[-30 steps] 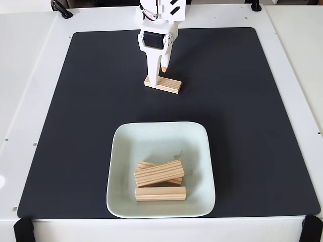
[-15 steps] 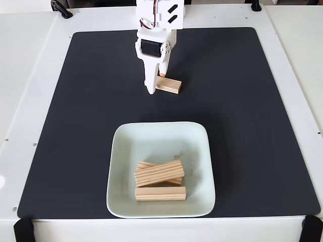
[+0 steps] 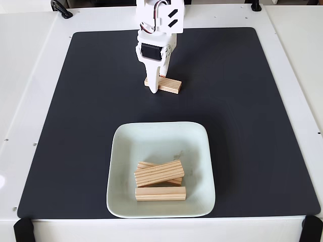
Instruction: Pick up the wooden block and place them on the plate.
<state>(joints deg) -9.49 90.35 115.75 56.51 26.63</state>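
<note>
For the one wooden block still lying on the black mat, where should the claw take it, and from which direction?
Grip the wooden block across its narrow width near mid-length, coming straight down. It lies flat on the mat, long sides free. The claw already sits at its left end in the fixed view, somewhat off-centre.

Plate (image 3: 197,151): pale mint-white, glossy, square with rounded corners and a raised rim; sits flat near the front edge of the black mat in the fixed view.

Three wooden blocks lie on the plate, all light pine bars with lengthwise grain. Front block (image 3: 160,193) lies flat, long axis left-right. Tilted block (image 3: 159,173) rests across a third block (image 3: 143,165), mostly covered beneath it.

Fourth block (image 3: 169,85) lies flat on the mat, well behind the plate, slightly skewed, its left part hidden.
</note>
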